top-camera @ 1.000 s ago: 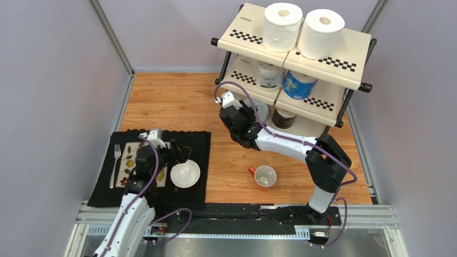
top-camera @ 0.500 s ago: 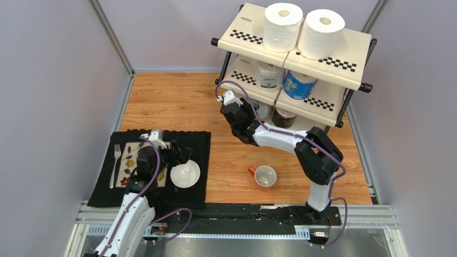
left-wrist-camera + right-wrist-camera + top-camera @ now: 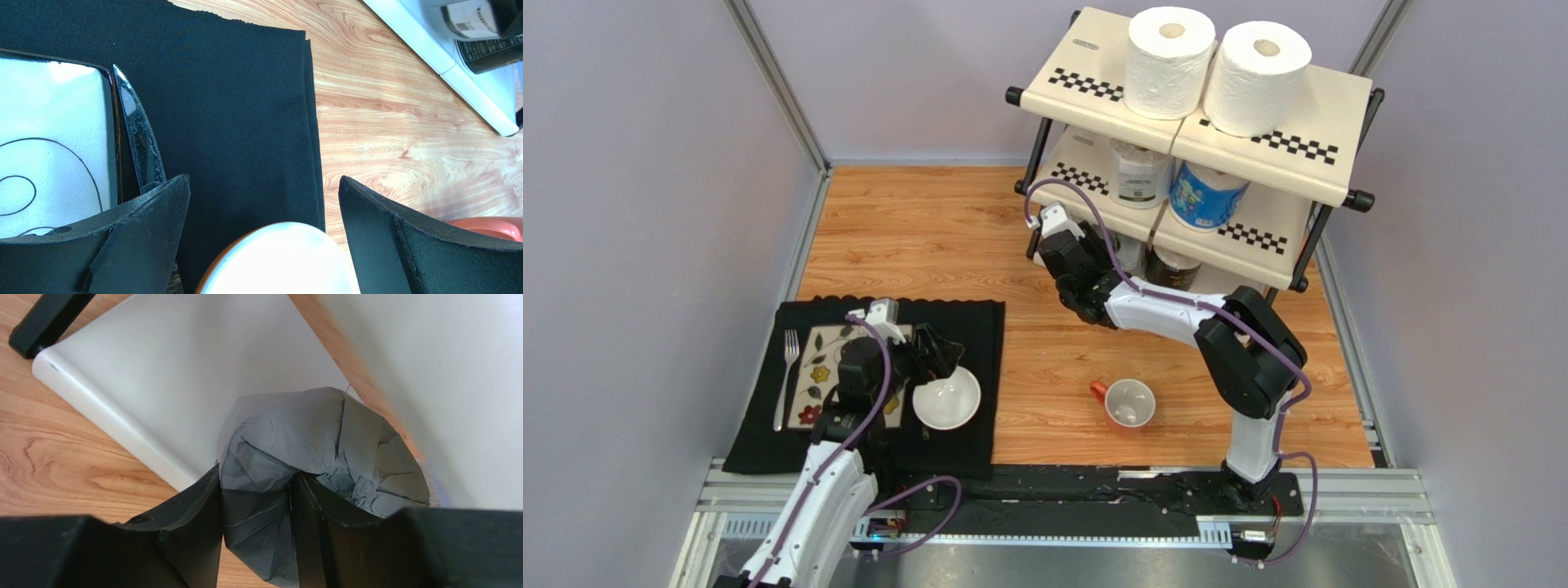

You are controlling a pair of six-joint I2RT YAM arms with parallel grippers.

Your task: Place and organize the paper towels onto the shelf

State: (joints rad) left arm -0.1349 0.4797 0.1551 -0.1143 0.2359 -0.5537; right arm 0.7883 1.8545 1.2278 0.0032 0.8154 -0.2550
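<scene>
The shelf (image 3: 1100, 74) at one o'clock holds two white rolls (image 3: 1169, 59) on top, two wrapped rolls (image 3: 1205, 196) midway and one black roll (image 3: 1169, 272) below; the right fingers (image 3: 190, 527) pinch one grey roll (image 3: 319, 435), the left fingers (image 3: 147, 233) gape.

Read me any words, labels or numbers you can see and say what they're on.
No text is legible.
Clear-wrapped roll, middle tier: dark label print, too small.
Blue roll beside it: markings blurred.
Shelf top panel: small emblem, unreadable.
Sticker at left wrist view's top right corner: blurred.

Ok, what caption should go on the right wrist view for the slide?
The right gripper pinches the grey-wrapped paper towel roll over a cream panel of the shelf.
</scene>
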